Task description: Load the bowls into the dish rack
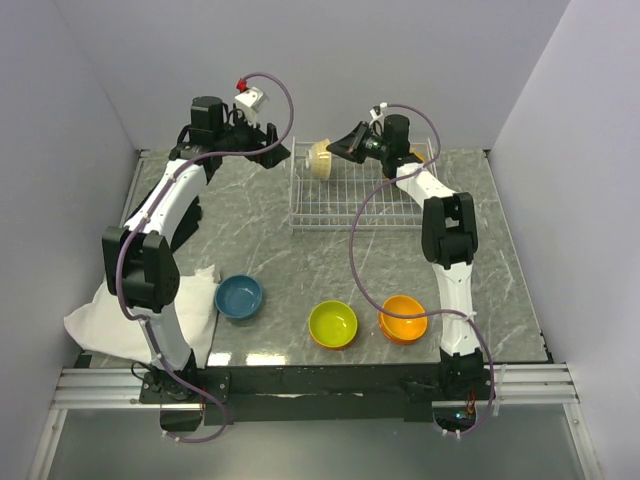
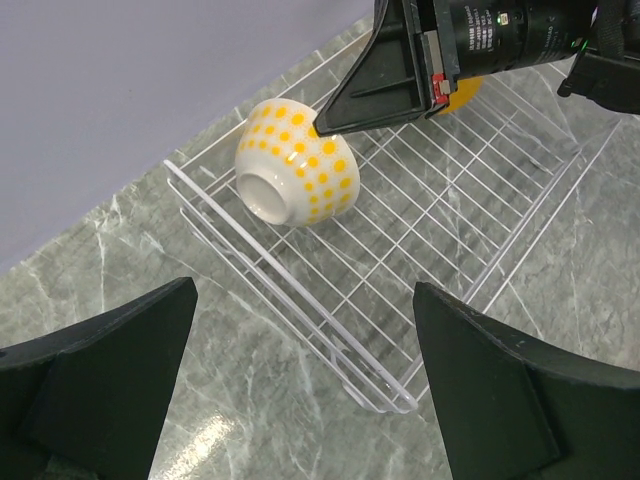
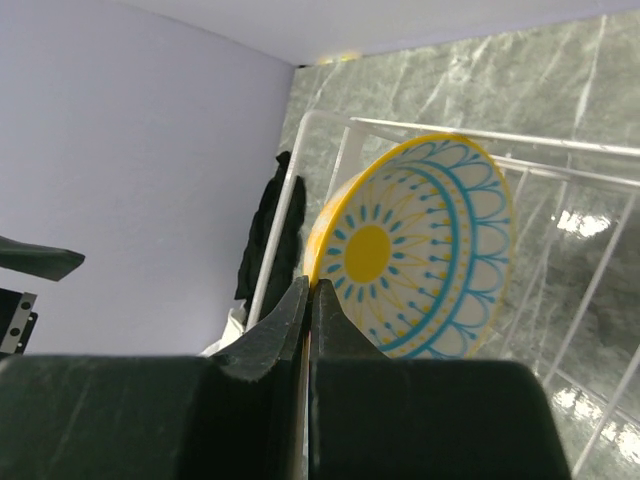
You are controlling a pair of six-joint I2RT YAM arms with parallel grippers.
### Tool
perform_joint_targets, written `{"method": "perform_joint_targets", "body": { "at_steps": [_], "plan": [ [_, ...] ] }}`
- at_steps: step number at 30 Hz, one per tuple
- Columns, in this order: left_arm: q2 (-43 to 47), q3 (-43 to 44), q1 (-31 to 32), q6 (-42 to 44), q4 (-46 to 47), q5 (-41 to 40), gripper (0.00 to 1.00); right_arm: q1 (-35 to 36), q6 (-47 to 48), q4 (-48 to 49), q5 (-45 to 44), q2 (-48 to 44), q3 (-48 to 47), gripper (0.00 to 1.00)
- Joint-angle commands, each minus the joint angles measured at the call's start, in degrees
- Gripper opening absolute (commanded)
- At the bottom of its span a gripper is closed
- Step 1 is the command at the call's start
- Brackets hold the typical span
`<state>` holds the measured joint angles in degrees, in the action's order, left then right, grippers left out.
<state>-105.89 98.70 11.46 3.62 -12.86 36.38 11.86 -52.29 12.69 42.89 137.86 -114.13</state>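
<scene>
- 3 small round bowls sit at the table's near edge: a teal-blue bowl (image 1: 240, 297), a lime green bowl (image 1: 333, 324) and an orange bowl (image 1: 404, 318).
- Beyond them stands the white wire dish rack (image 1: 360, 205).
- At its far left corner, the right gripper (image 3: 308, 300) pinches the rim of the white yellow-dotted bowl (image 2: 297, 162), which is tipped on its side.
- The left gripper (image 2: 305, 295) hangs just beside the rack, spread wide and holding nothing.

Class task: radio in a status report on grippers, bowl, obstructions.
Right gripper shut on patterned bowl, tipped sideways over dish rack. Left gripper open, hovering beside rack. Nothing blocking.
</scene>
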Motion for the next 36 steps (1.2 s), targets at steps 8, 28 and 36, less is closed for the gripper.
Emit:
{"method": "perform_joint_targets", "body": {
  "at_steps": [8, 28, 36],
  "plan": [
    [-0.3, 2.6, 0.2, -0.8, 2.9, 0.5, 0.97, -0.4, 2.6, 2.0, -1.9, 0.4, -0.3, 0.00],
    [-0.8, 0.8, 0.3, -2.8, 6.5, 1.9, 0.97, -3.2, 7.4, -6.1, -3.3, -4.7, 4.8, 0.31],
    [-1.1, 0.1, -0.4, -2.8, 7.3, 2.6, 0.97, -3.4, 9.0, -7.4, -1.6, -6.4, 7.4, 0.28]
  ]
}}
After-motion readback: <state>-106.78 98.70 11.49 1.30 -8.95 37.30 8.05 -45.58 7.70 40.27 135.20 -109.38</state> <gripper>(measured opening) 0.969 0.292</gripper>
